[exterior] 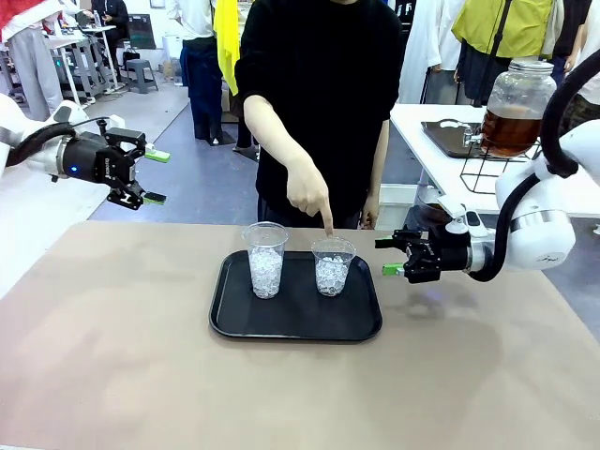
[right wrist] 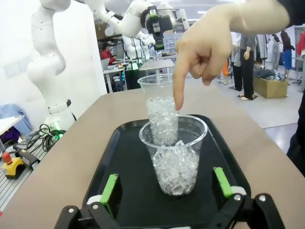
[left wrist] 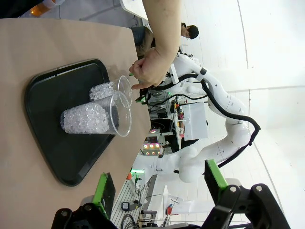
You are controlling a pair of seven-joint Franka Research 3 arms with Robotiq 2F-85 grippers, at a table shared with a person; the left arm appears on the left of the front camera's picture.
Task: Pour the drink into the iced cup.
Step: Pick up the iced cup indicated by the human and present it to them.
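**Selection of the iced cup.** A person's hand (exterior: 307, 192) points its index finger down at the rim of the shorter clear plastic cup of ice (exterior: 333, 267). This cup stands upright on the black rectangular tray (exterior: 234, 314), just beside a taller clear plastic cup of ice (exterior: 265, 262). The right gripper (exterior: 386, 256) hovers beside the tray, level with the indicated cup, its jaws fully spread and empty. The left gripper (exterior: 156, 177) hangs well apart, equally wide and empty. The amber-brown drink (exterior: 511, 131) sits in a clear glass dispenser jar (exterior: 517, 84) on a white side table (exterior: 431, 173) behind the right arm.

**Probable step:** grasping the indicated cup. Centre it between the pads and close on the mid-wall once the hand clears. Grip gently, since thin plastic likely buckles, and keep the cup upright
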